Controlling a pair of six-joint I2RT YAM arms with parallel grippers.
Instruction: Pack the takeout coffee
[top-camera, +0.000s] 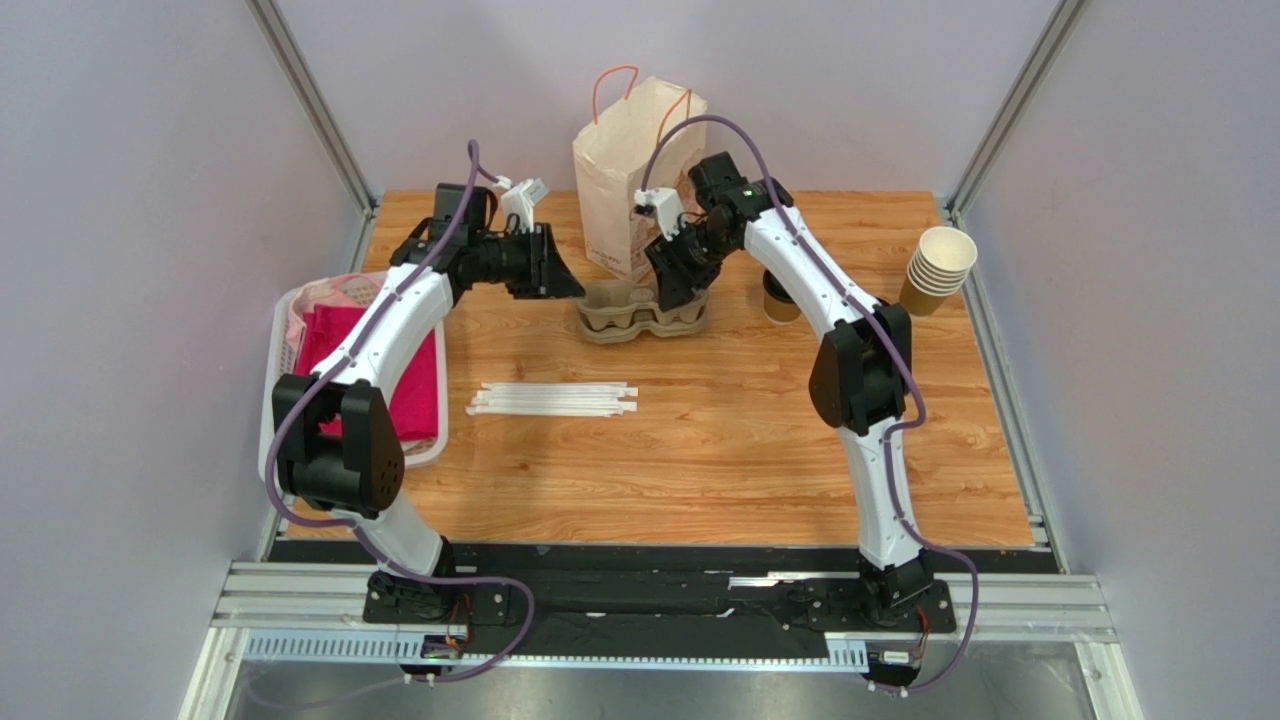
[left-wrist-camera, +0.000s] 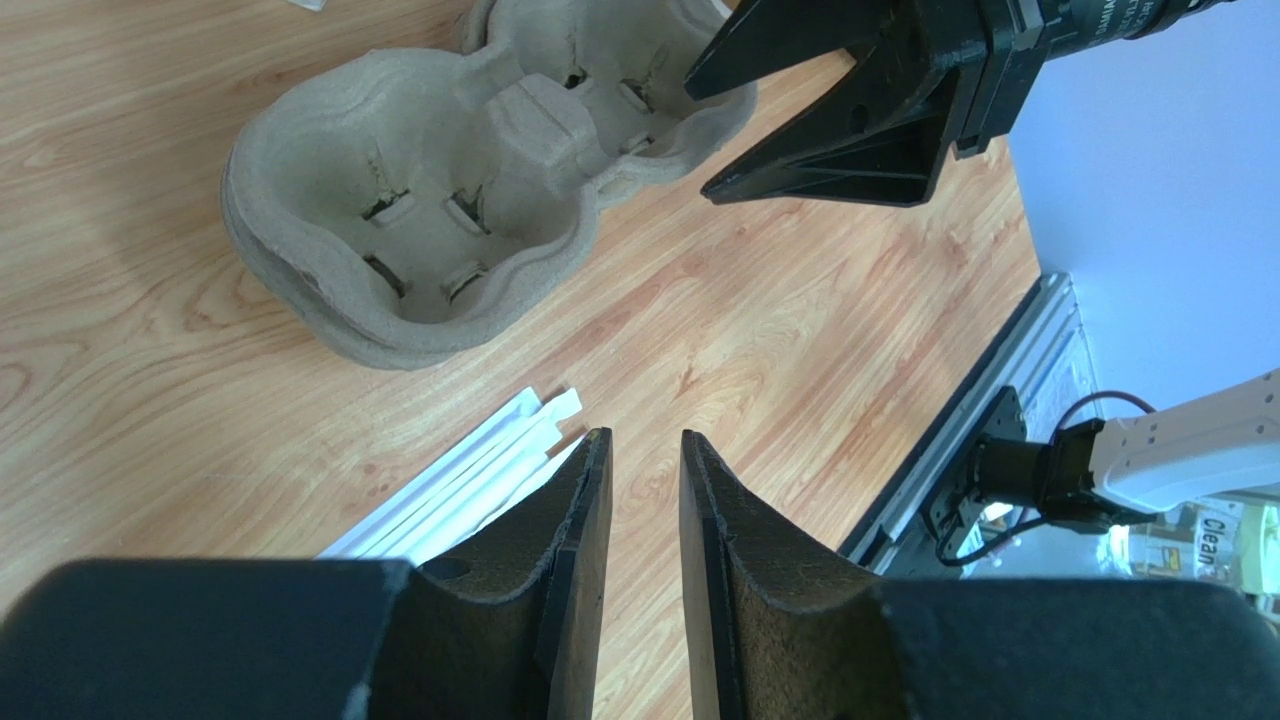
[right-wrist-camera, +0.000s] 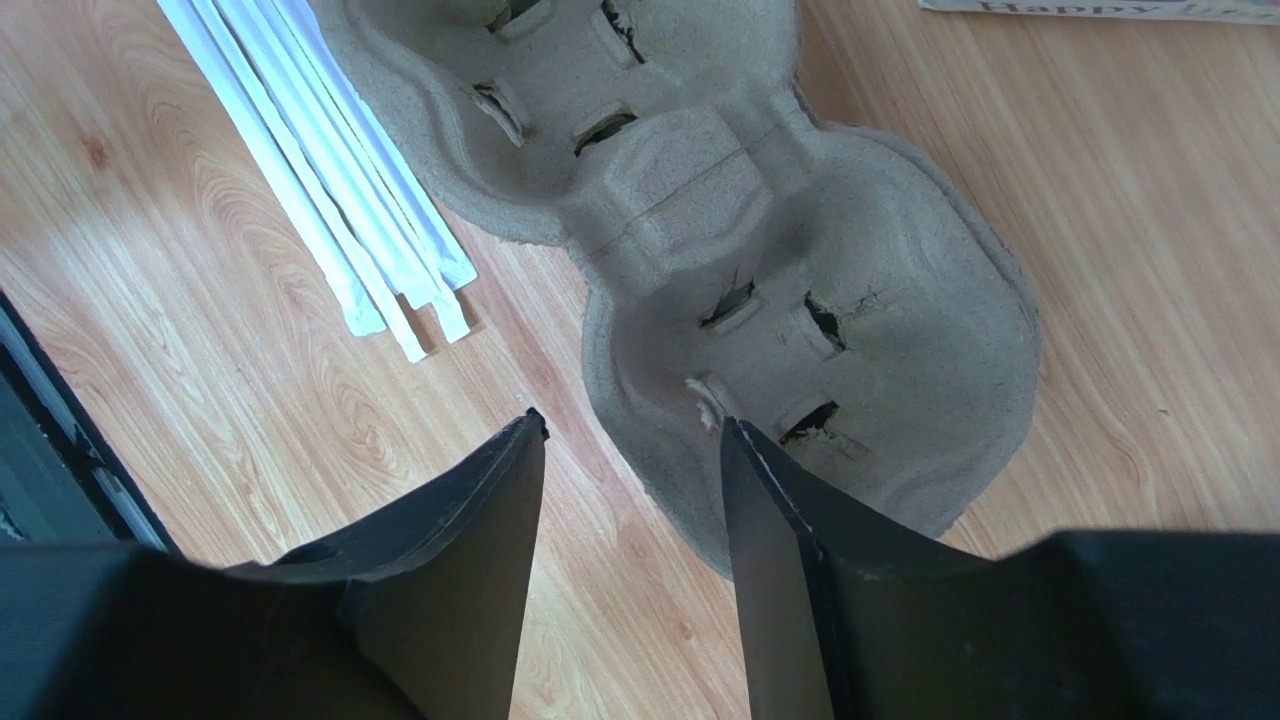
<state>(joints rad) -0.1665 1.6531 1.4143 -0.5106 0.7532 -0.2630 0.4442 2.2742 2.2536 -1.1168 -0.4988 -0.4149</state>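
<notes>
Coffee: the takeout coffee (top-camera: 780, 300) stands on the table (top-camera: 721, 450), just behind the right arm. Its brown side and part of its black lid show from the top.
Cup tray: the grey paper cup tray (top-camera: 619, 318) sits in front of the paper bag (top-camera: 624, 180). Both of its holes are empty.
Right gripper: the right gripper (right-wrist-camera: 631, 428) has its fingers spread apart and holds nothing. It is over the right end of the tray, and the tray's edge shows between the fingers. I cannot tell if a finger touches that edge.
Left gripper: the left gripper (left-wrist-camera: 643, 443) has a thin gap between its fingers, with nothing in the gap. It hangs near the left end of the tray.
Other things: white straws (top-camera: 553, 399) lie in front of the tray. A stack of cream cups (top-camera: 939, 267) stands at the right side, well apart. A basket (top-camera: 283, 338) with pink cloth is on the left.
Step now: I think the robot is busy with the tray, not the coffee. The coffee is not yet in the tray or the bag.
Next move: the right gripper should lift, turn to the cup behind its arm, and close softly on the paper side under the lid. Then it should set the cup straight down into a hole.
Watch out: a hard squeeze could squash the cup. The light tray may slide.
</notes>
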